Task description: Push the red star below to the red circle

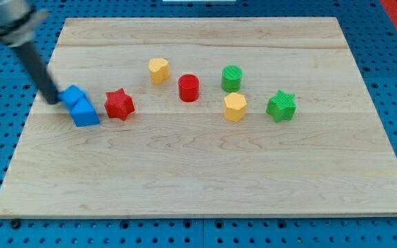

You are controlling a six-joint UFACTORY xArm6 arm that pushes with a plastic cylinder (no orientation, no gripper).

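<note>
At the view's left, the tip [52, 101] touches two adjoining blue blocks [80, 106]; being a bare rod, it grips nothing. The red star [119, 104] lies just right of those blocks, so they sit between tip and star. The red circle [189, 88] stands further right, slightly toward the view's top.

star [119, 104] left of circle [189, 88], my tip [52, 100] at far left beside two touching blocks [80, 106]

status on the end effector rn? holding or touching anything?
No gripper: my tip holds nothing. It sits at the view's left, against the blue blocks, left of the red star. Actual contact cannot be told.
</note>
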